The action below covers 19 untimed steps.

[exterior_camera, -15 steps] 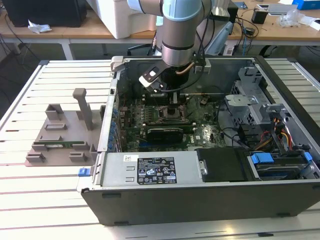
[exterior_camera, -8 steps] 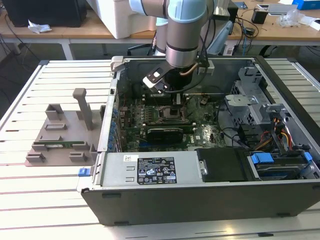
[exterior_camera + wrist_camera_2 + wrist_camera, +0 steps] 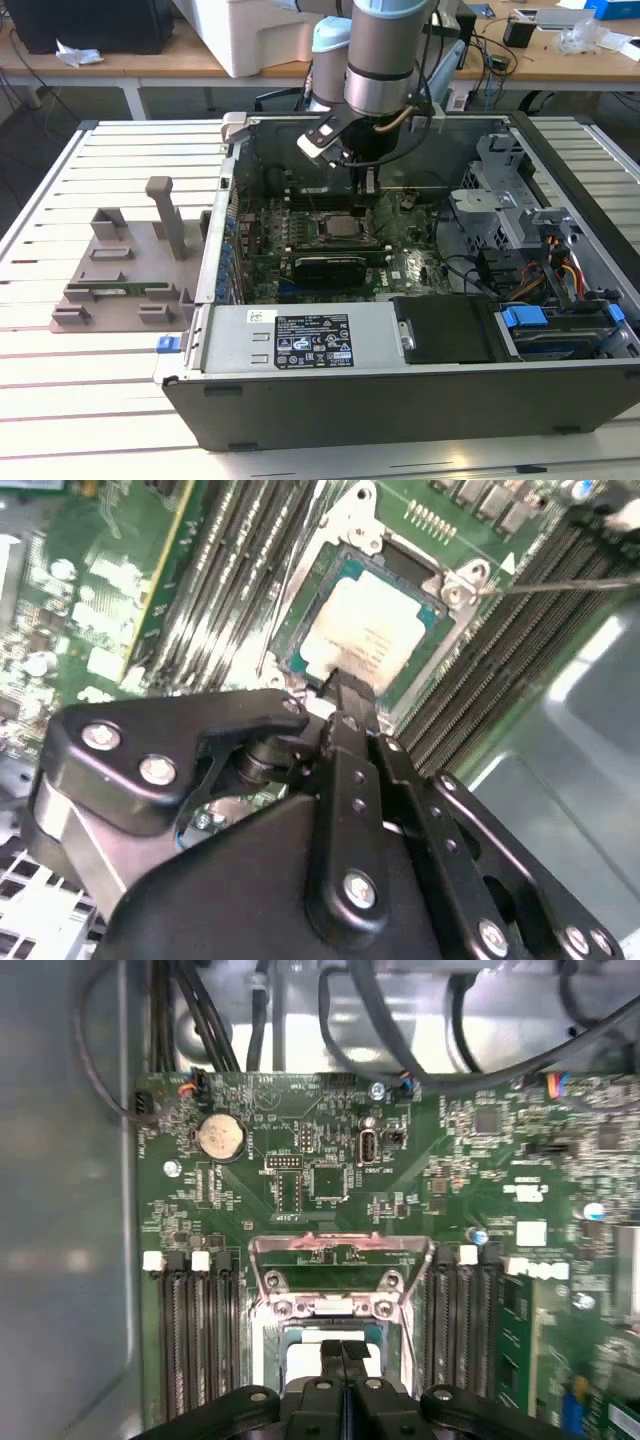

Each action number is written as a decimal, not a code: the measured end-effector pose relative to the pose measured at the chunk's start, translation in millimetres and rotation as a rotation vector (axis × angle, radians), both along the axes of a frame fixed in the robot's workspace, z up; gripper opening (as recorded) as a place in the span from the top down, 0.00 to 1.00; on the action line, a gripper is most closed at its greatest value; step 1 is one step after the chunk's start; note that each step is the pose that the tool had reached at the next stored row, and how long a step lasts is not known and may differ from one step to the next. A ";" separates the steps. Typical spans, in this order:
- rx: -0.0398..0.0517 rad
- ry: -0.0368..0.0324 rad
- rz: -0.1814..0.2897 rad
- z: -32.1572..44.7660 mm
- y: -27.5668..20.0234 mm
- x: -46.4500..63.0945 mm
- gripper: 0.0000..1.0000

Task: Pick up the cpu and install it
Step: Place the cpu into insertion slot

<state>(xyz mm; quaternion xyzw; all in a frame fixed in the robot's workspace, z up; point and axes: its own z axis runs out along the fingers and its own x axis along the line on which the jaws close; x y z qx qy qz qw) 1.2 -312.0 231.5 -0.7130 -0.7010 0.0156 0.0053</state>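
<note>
Slats of a pale surface [image 3: 90,400] carry an open computer case [image 3: 400,395], with a grey holder [image 3: 120,270] lying on the slats at the exterior view's left. An arm [image 3: 380,50] reaches down into the case, over the green motherboard [image 3: 330,1160]. On the board a metal frame [image 3: 330,1255] stands lifted open, with memory slots [image 3: 195,1330] on both sides. The cpu [image 3: 365,630] lies flat in the socket [image 3: 400,558], silvery top up. The pincer [image 3: 345,692] is clenched, its fingers pressed together with nothing between them, its tip right at one edge of the cpu.
</note>
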 end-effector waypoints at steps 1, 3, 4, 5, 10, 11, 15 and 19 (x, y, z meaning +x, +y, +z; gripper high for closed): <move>0.0000 0.0000 0.000 4.3 0.0 0.0 0.89; -0.0001 0.0000 0.000 8.4 0.0 0.0 0.89; -0.0001 0.0001 0.000 10.9 0.0 0.0 0.89; 0.0000 0.0000 0.000 12.7 0.0 0.0 0.89; -0.0001 0.0000 0.000 28.0 0.0 0.0 0.89; 0.0000 0.0000 0.000 30.0 0.0 0.0 0.89; 0.0000 0.0000 0.000 34.7 0.0 0.0 0.89; 0.0000 0.0000 0.000 41.5 0.0 0.0 0.89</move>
